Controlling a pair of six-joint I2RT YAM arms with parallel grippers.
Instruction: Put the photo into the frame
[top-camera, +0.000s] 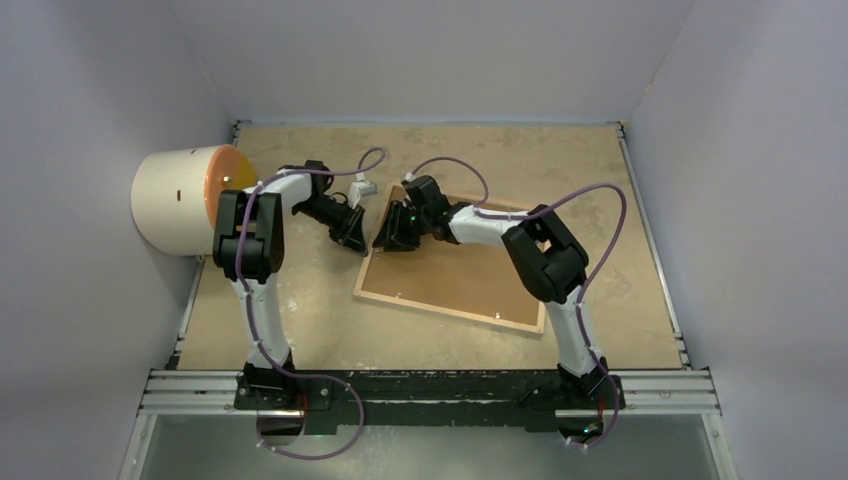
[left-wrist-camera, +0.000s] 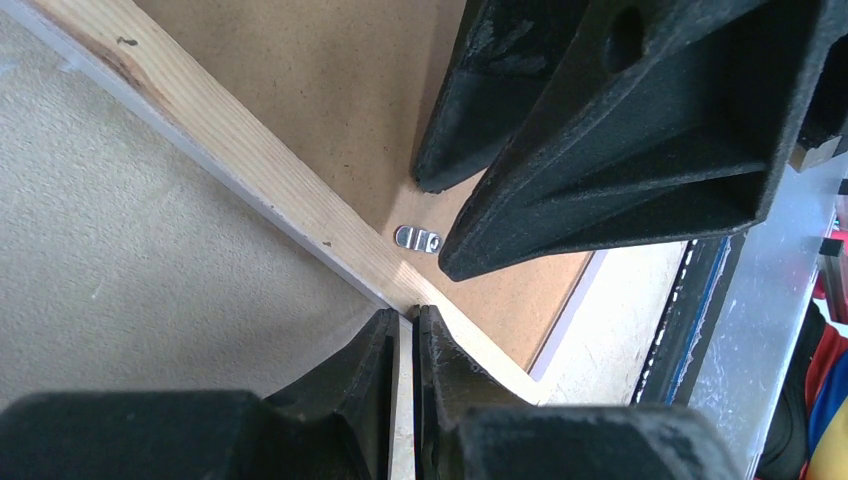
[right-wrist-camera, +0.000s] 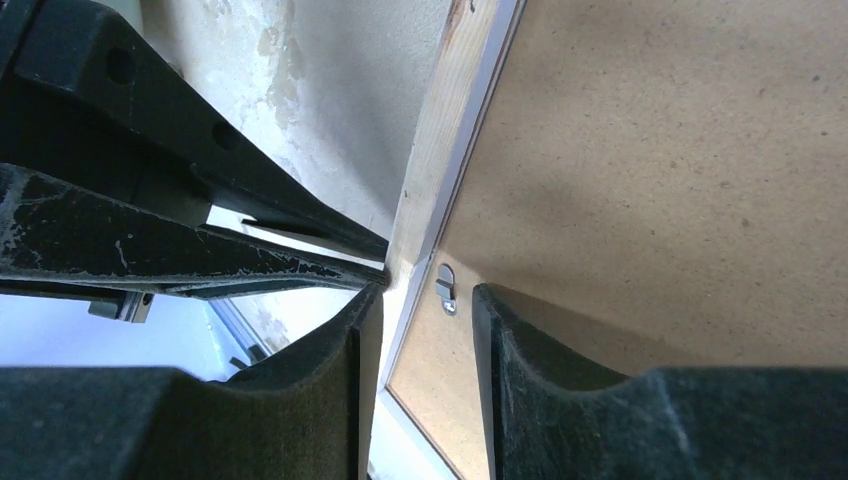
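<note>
frame (top-camera: 445, 310): lies back up on the table (top-camera: 560, 180), just right of the drum (top-camera: 180, 200), skewed to the table edges
drum: white cylinder on its side, orange inside, open end facing the frame
backing (top-camera: 460, 270): plain brown board filling the frame's back, light wood rail (left-wrist-camera: 250, 160) around it
left gripper (top-camera: 358, 240): between drum and frame, partway along the frame's short rail nearest the drum
left grip: narrow, fingers (left-wrist-camera: 370, 350) pinched on the rail's outer edge there, only a thin slit between them
right gripper (top-camera: 392, 240): same rail, coming from the side away from the drum, tips nearly meeting the left gripper's
right grip: jaws part way apart and straddling the clip, both fingers on the rail's inner side, over the backing; no clamp seen
clip (right-wrist-camera: 446, 288): small metal tab on the backing beside the rail, between the right fingers
rail lift: cannot tell if that rail is off the table
</note>
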